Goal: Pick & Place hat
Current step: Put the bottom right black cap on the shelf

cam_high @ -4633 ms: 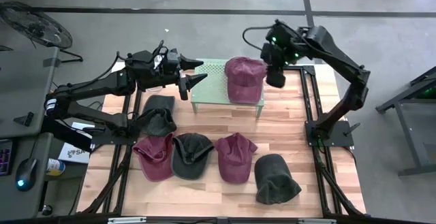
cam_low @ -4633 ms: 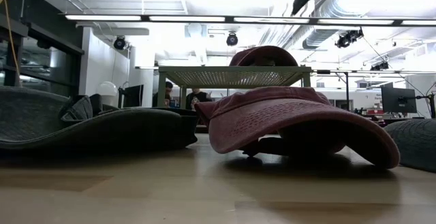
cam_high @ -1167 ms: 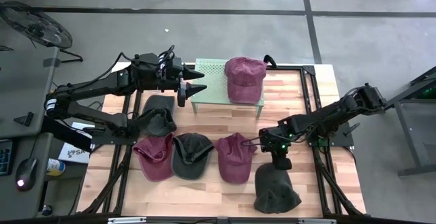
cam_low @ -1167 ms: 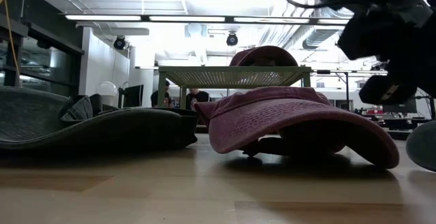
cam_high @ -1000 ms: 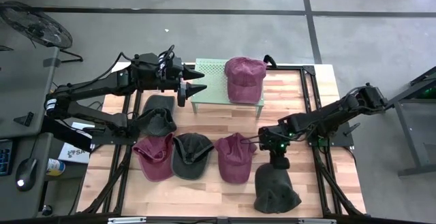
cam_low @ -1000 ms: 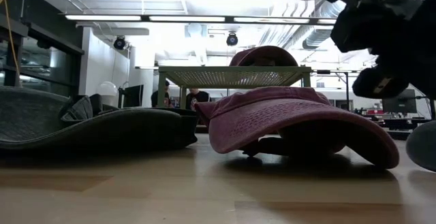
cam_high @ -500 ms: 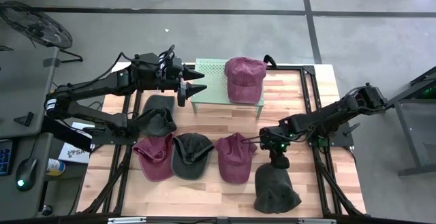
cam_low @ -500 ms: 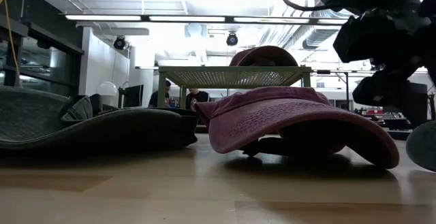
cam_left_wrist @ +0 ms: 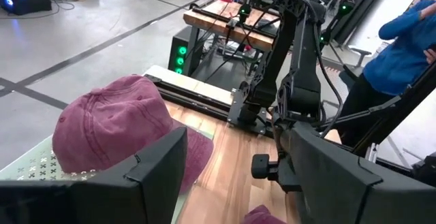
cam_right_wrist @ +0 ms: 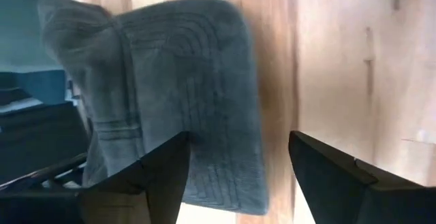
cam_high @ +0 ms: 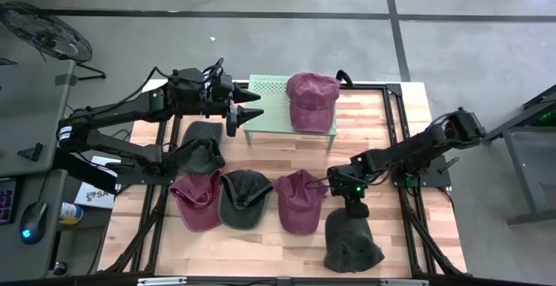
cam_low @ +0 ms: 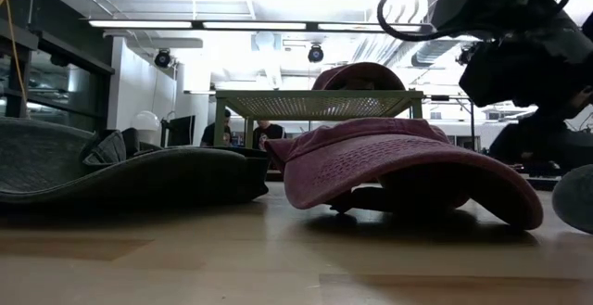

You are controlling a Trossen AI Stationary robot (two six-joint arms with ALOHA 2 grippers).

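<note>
The right gripper [cam_high: 357, 206] has just parted its fingers [cam_right_wrist: 344, 183]: a second ago they were pressed together, and now they stand spread over the brim of the dark grey hat [cam_high: 351, 241] at about five o'clock on the wooden surface [cam_high: 365, 134]. Seconds earlier this arm was up by the green mesh stand [cam_high: 265, 103]; it has swung down since. I'd say it is lining up to take this hat next, nothing gripped yet.

A maroon hat [cam_high: 311, 99] already sits on the stand at twelve o'clock. The left gripper [cam_high: 248, 106] hovers at eleven o'clock beside the stand, fingers spread and empty, slightly lower than before.

Four more hats lie on the surface from nine to six o'clock. Beyond it: grey floor, other workbenches, a person in a blue sleeve [cam_left_wrist: 409, 30].
</note>
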